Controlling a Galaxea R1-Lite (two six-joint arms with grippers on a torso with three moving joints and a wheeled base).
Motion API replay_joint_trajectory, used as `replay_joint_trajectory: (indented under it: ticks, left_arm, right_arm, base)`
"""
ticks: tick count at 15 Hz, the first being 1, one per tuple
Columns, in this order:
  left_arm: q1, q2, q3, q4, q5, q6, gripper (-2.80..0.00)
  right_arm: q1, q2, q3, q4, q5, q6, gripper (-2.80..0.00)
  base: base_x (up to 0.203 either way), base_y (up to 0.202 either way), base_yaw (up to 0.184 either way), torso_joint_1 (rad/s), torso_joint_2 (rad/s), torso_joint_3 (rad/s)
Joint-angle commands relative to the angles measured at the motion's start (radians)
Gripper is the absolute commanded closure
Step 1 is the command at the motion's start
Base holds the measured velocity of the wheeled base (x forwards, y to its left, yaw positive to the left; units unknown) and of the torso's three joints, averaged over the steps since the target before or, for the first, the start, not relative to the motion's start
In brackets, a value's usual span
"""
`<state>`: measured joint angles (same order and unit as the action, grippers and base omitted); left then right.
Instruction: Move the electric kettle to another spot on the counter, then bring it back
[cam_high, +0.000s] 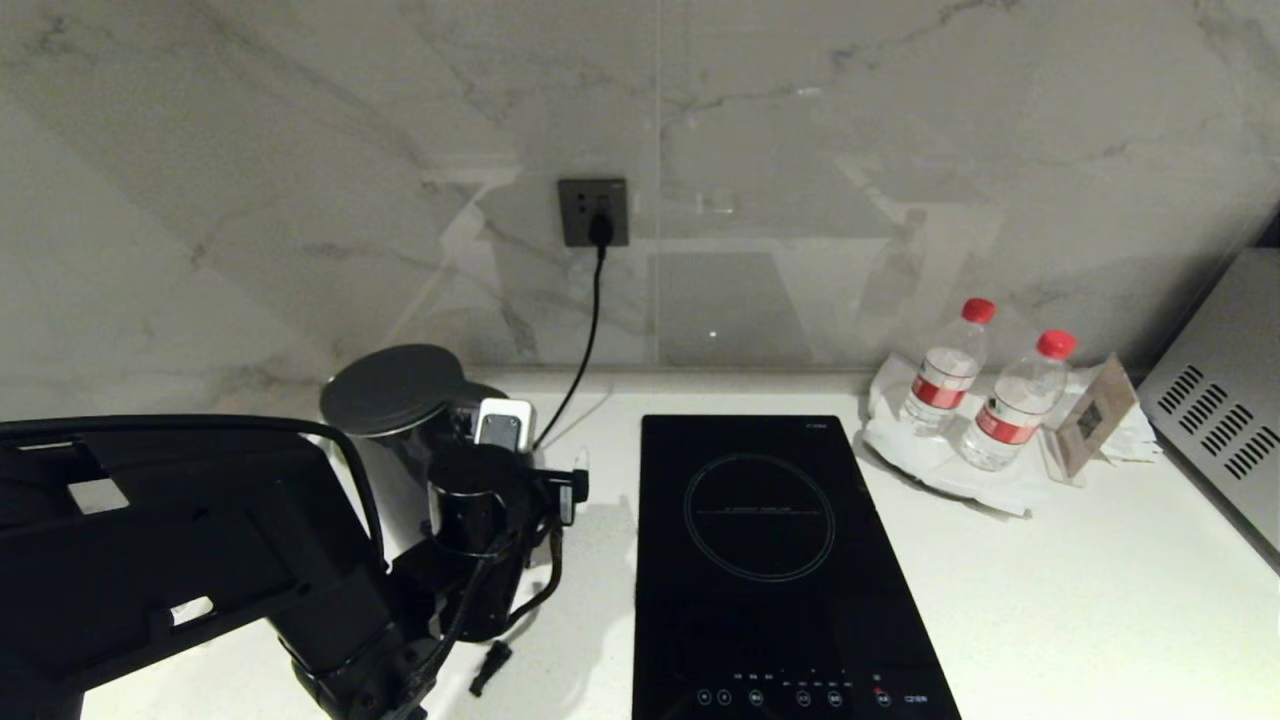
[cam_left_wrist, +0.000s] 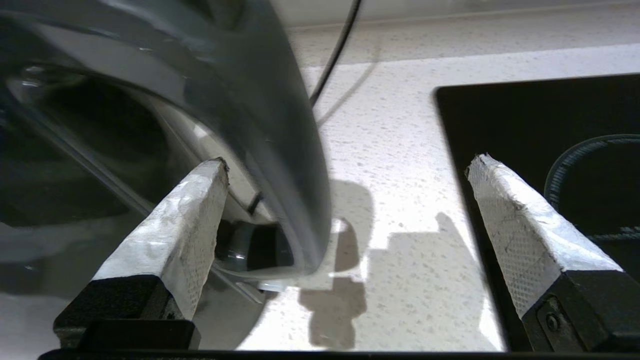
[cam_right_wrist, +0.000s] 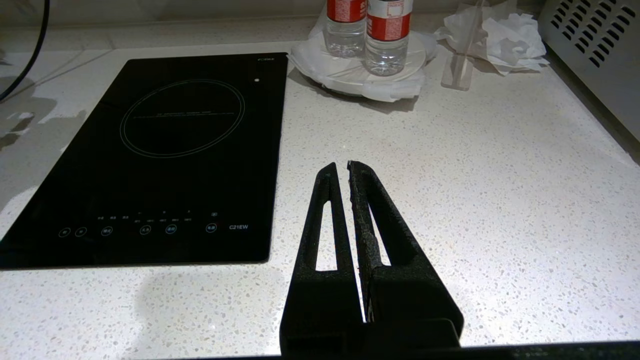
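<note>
A white speckled tabletop (cam_high: 1050, 560) runs beneath a marble wall. The electric kettle (cam_high: 395, 420), a tall glossy black jug with a flat round lid, stands upright at the far left of the tabletop, close to the wall. A black induction hob (cam_high: 770, 560) is set into the tabletop to its right, with a strip of bare surface between them.

The left claw (cam_left_wrist: 345, 165) sits low at the kettle's right side, on the handle side. Its two pale padded fingers (cam_left_wrist: 175, 230) stand wide apart and grip nothing. In the left wrist view, the kettle's loop handle (cam_left_wrist: 280, 150) curves down between the fingers, much closer to one finger than the other. That finger lies in the gap between handle and body. The other finger hangs over the edge of the hob, well clear of the handle. Whether the near finger touches the handle cannot be told.

The handle's long axis runs upright, and the open fingers straddle it across. Closing them should catch the handle, though the claw looks off-centre on it.

The right claw (cam_right_wrist: 345, 175) hovers over bare tabletop to the right of the hob, fingers pressed together, holding nothing. It is well apart from the kettle, so the left arm is by far the nearer.
</note>
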<state>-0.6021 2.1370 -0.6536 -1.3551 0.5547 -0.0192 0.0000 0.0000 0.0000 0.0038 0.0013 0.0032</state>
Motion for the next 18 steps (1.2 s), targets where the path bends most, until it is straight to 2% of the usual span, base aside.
replay_joint_trajectory:
  ticks: [1, 6, 10, 13, 15, 18]
  left_arm:
    - [-0.007, 0.002, 0.005, -0.009, 0.004, -0.005, -2.8]
    - [-0.038, -0.018, 0.064, -0.01, 0.005, -0.035, -2.8]
    - [-0.038, -0.082, 0.16, -0.01, 0.0, -0.071, -2.8]
    - [-0.037, -0.189, 0.273, -0.01, -0.031, -0.09, -2.8]
    - [-0.037, -0.273, 0.321, -0.009, -0.059, -0.104, -2.8]
    - [-0.038, -0.391, 0.379, -0.008, -0.067, -0.107, -2.8]
  right_arm:
    - [0.0, 0.002, 0.002, 0.0, 0.0, 0.0, 0.0]
    - [0.0, 0.002, 0.0, 0.001, 0.0, 0.0, 0.0]
    - [0.0, 0.0, 0.0, 0.001, 0.0, 0.0, 0.0]
    - [0.0, 0.002, 0.0, 0.001, 0.0, 0.0, 0.0]
    - [0.0, 0.002, 0.0, 0.001, 0.0, 0.0, 0.0]
    - [0.0, 0.0, 0.001, 0.001, 0.0, 0.0, 0.0]
  base:
    - [0.0, 0.0, 0.0, 0.0, 0.0, 0.0]
    - [0.0, 0.0, 0.0, 0.0, 0.0, 0.0]
    - [0.0, 0.0, 0.0, 0.0, 0.0, 0.0]
    - [0.0, 0.0, 0.0, 0.0, 0.0, 0.0]
    - [0.0, 0.0, 0.0, 0.0, 0.0, 0.0]
    - [0.0, 0.0, 0.0, 0.0, 0.0, 0.0]
